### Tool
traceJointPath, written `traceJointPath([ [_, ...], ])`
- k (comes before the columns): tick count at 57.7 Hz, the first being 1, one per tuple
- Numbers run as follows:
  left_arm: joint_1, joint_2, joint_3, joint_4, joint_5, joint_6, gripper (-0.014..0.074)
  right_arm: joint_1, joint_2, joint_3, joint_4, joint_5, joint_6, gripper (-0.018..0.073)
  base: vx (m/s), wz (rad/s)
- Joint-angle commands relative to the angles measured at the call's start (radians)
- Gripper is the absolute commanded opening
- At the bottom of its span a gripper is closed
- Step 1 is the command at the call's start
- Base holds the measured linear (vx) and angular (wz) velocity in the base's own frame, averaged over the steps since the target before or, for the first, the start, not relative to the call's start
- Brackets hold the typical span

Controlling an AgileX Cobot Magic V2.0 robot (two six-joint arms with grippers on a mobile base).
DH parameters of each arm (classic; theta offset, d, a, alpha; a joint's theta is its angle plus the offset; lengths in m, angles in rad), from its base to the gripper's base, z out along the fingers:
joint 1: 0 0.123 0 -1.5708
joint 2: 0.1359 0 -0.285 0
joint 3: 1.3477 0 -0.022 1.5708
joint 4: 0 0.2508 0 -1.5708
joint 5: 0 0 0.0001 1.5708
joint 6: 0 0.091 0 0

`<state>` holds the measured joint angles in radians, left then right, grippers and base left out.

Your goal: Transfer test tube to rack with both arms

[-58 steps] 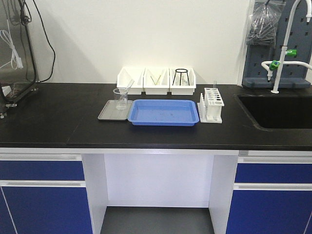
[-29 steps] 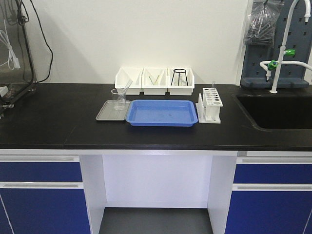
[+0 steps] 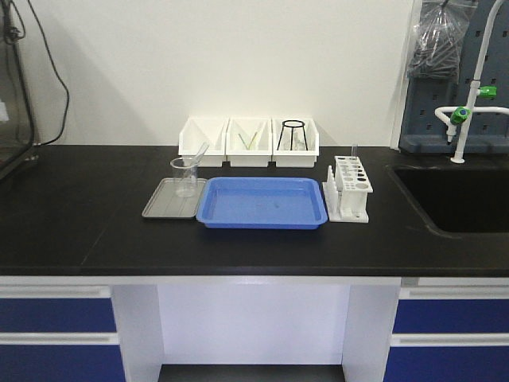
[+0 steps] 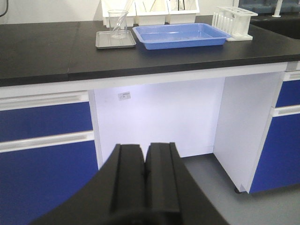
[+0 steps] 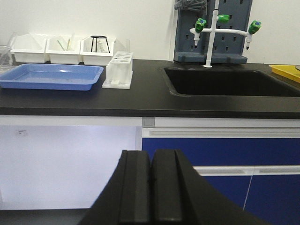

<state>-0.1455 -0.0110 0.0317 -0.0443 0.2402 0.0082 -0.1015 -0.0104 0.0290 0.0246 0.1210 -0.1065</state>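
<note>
Nearest, the black left gripper and black right gripper, two in all, each have their fingers pressed together, empty. On the one black counter, one flat grey metal tray carries one wide clear beaker. One slim clear glass test tube leans inside the beaker. Just beside lie one blue plastic tray, then one white holed rack with another slim clear tube upright at its far side. Three white open-front bins stand farthest.

On the black counter a blue tray lies in the middle. Just beside it on the left is a grey tray carrying a clear beaker. A test tube leans inside the beaker. The white rack stands just beside the blue tray's right edge. Three white bins are behind, against the wall. A sink is at the far right.
</note>
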Motion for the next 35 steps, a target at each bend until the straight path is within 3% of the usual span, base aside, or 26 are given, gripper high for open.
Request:
traceJointPath([
  [1, 0.002, -0.014, -0.03, -0.005, -0.079, -0.008, -0.0007, -0.002, -0.008, 0.02, -0.009, -0.082, -0.003, -0.0011, 0.35, -0.09],
  [35, 0.002, -0.014, -0.03, -0.005, -0.079, -0.008, -0.0007, -0.002, -0.008, 0.02, -0.009, -0.082, -0.003, -0.0011, 0.45, -0.06],
])
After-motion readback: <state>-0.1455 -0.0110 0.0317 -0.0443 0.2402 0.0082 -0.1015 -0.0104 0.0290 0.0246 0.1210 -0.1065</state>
